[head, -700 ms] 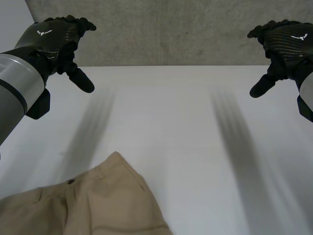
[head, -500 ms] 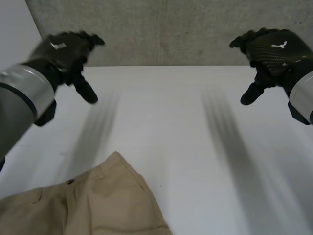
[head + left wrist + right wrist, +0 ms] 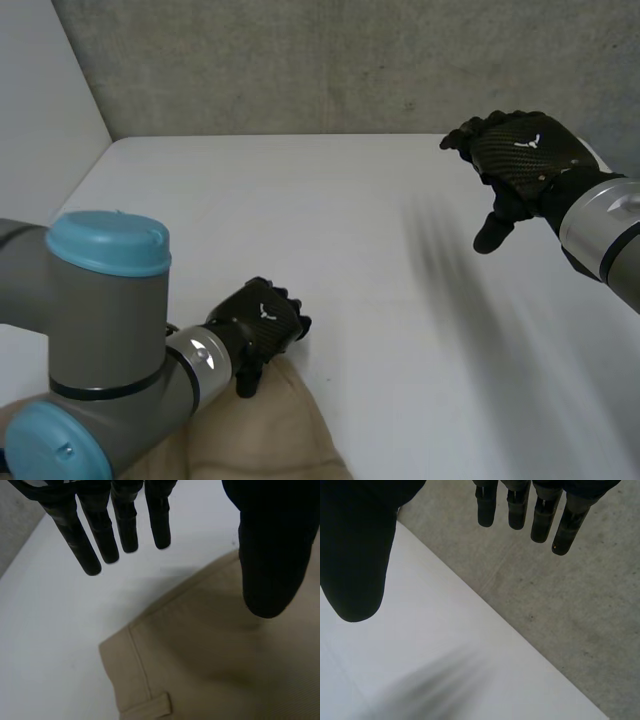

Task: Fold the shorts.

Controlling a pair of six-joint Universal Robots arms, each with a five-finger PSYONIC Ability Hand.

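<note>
Hovering at the far edge of the shorts (image 3: 270, 440), my left hand (image 3: 262, 325) is open: in its wrist view the fingers (image 3: 102, 535) reach out straight over the white table (image 3: 330, 220) just past the shorts' side edge, and the thumb (image 3: 272, 555) sits above the tan cloth, gripping nothing. The shorts lie at the table's near side, on my left. My right hand (image 3: 520, 155) hangs well apart over the table's far right, near the grey wall (image 3: 350, 60), its fingers (image 3: 540, 515) straight, thumb spread wide, holding nothing.
</note>
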